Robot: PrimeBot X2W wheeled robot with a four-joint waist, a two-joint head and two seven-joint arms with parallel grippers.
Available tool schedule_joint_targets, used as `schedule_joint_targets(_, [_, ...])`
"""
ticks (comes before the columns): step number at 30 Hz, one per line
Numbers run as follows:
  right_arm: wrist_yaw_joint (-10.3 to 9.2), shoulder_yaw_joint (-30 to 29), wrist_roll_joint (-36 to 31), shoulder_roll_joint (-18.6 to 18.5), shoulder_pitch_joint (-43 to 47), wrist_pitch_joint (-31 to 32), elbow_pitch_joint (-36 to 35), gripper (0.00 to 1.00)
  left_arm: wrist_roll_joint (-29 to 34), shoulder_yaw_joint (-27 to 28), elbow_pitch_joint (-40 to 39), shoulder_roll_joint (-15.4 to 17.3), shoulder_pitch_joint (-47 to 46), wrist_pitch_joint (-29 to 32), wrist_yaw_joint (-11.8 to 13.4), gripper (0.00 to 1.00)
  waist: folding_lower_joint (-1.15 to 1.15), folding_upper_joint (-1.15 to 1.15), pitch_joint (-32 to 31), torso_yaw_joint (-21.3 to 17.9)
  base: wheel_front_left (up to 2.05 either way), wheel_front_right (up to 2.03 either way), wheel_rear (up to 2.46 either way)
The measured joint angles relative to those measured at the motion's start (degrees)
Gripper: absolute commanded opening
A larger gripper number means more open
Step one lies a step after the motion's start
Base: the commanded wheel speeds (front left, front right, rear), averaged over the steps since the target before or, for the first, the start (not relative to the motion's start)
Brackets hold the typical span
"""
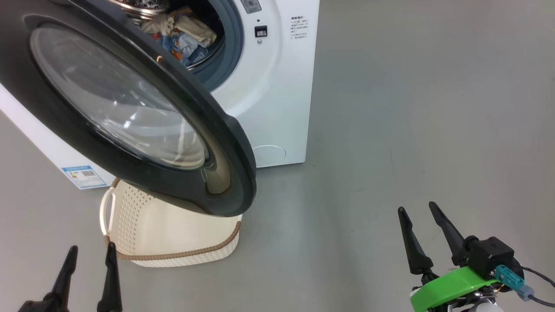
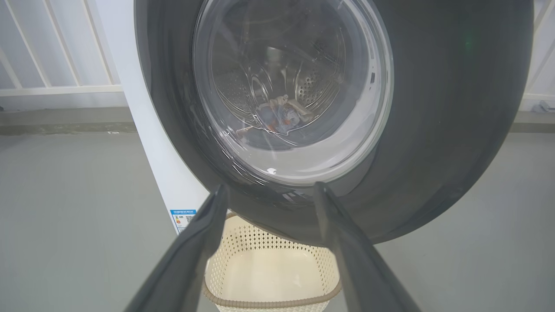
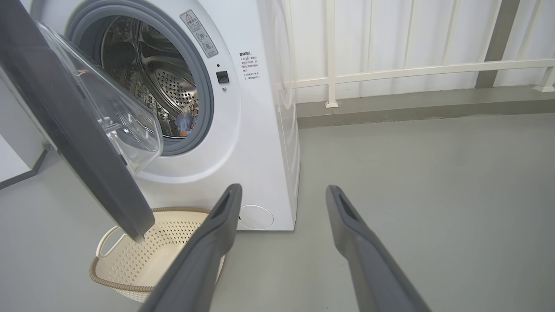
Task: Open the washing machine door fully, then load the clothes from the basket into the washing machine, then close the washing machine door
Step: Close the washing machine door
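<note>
The washing machine (image 1: 269, 108) stands at the upper left with its black door (image 1: 130, 108) swung partly out over the basket (image 1: 173, 234). Clothes (image 1: 186, 37), cream and light blue with orange, lie inside the steel drum. The cream basket looks bare inside, as the left wrist view (image 2: 269, 277) and the right wrist view (image 3: 143, 255) show. My left gripper (image 1: 91, 251) is open at the lower left, short of the basket. My right gripper (image 1: 418, 209) is open at the lower right over bare floor. Through the door glass (image 2: 295, 86) the clothes (image 2: 282, 115) show in the drum.
Grey floor (image 1: 412, 108) spreads to the right of the machine. A white railing and a low kerb (image 3: 412, 104) run behind it. A blue label sticker (image 1: 82, 175) sits low on the machine's side, and a round white flap (image 1: 269, 155) low on its front.
</note>
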Motion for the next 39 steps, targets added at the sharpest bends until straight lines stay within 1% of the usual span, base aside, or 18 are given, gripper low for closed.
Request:
schedule_joint_targets(1, [0.0,0.0,0.0,0.0,0.0,0.0,0.05,1.0,0.0,0.0,0.0,-0.02,0.0,0.0,0.0,1.0,0.0,0.0,0.03,0.0,0.0,0.0,0.0])
schedule_joint_targets(2, [0.0,0.0,0.0,0.0,0.0,0.0,0.12,0.9,0.0,0.0,0.0,-0.04,0.0,0.0,0.0,1.0,0.0,0.0,0.04,0.01,0.0,0.0,0.0])
schedule_joint_targets(3, [0.0,-0.02,0.0,0.0,0.0,0.0,0.21,0.71,0.0,0.0,0.0,-0.08,-0.01,0.0,0.0,1.0,0.0,0.0,0.06,0.01,0.0,0.0,0.0])
schedule_joint_targets(4, [0.0,-0.04,0.0,0.0,0.0,0.0,0.31,0.28,0.0,0.0,0.0,-0.08,-0.01,0.0,0.0,1.0,0.0,0.0,0.08,0.0,0.0,0.0,0.0])
schedule_joint_targets(5, [0.0,-0.05,0.01,0.0,-0.01,0.0,0.38,0.04,0.0,0.0,0.0,-0.09,-0.01,0.0,0.0,1.0,0.0,0.0,0.1,-0.01,0.0,0.0,0.0])
schedule_joint_targets(6, [0.0,-0.05,0.01,0.0,-0.01,0.0,0.46,0.0,0.0,0.0,0.0,-0.1,-0.02,0.0,0.0,1.0,0.0,0.0,0.14,-0.01,0.0,0.0,0.0])
schedule_joint_targets(11, [0.0,-0.29,0.09,0.02,-0.01,0.0,0.82,0.0,0.0,0.01,0.0,-0.11,-0.03,0.0,0.0,1.0,0.0,0.0,0.25,-0.03,0.0,0.0,0.0])
schedule_joint_targets(14, [0.0,-0.85,0.23,0.07,-0.01,0.01,-0.82,0.0,0.0,-0.04,-0.01,-0.13,-0.07,0.0,0.0,1.0,0.0,0.0,0.29,0.06,0.0,0.0,0.0])
schedule_joint_targets(18, [0.0,-0.43,1.67,0.16,-0.73,0.0,-8.68,0.0,-0.01,0.11,-0.1,-0.15,-0.23,0.0,0.0,1.0,0.0,0.0,0.29,0.06,0.0,0.0,0.0])
schedule_joint_targets(22, [0.0,2.49,2.66,0.1,-4.19,-0.19,-18.82,0.0,-0.03,0.2,-0.18,-0.25,-0.25,0.0,0.0,1.0,0.0,0.0,0.46,0.01,0.0,0.0,0.0])
schedule_joint_targets(26, [0.0,7.79,2.72,-1.14,-7.51,-0.44,-26.14,0.0,-0.16,0.01,-0.18,-0.32,-0.31,0.0,0.0,1.0,0.0,0.0,0.59,0.29,0.0,0.0,0.0])
schedule_joint_targets(32, [0.0,16.86,3.25,-2.78,-13.03,1.52,-33.1,0.0,-0.19,-1.22,-0.08,-0.33,-1.22,0.0,0.0,1.0,0.0,0.0,0.76,1.66,0.0,0.0,0.0])
schedule_joint_targets(33, [0.0,18.75,3.38,-2.87,-13.82,1.99,-33.71,0.0,-0.2,-1.42,-0.07,-0.33,-1.23,0.0,0.0,1.0,0.0,0.0,0.82,1.97,0.0,0.0,0.0])
schedule_joint_targets(34, [0.0,22.27,3.64,-2.98,-15.18,3.36,-34.22,0.0,-0.29,-1.71,-0.05,-0.34,-1.37,0.0,0.0,1.0,0.0,0.0,0.98,2.65,0.0,0.0,0.0])
schedule_joint_targets(39, [0.0,31.25,5.34,-3.38,-17.49,5.54,-33.5,0.0,-0.63,-2.52,-0.13,-0.36,-2.58,0.0,0.0,1.0,0.0,0.0,1.78,4.49,0.0,0.0,0.0])
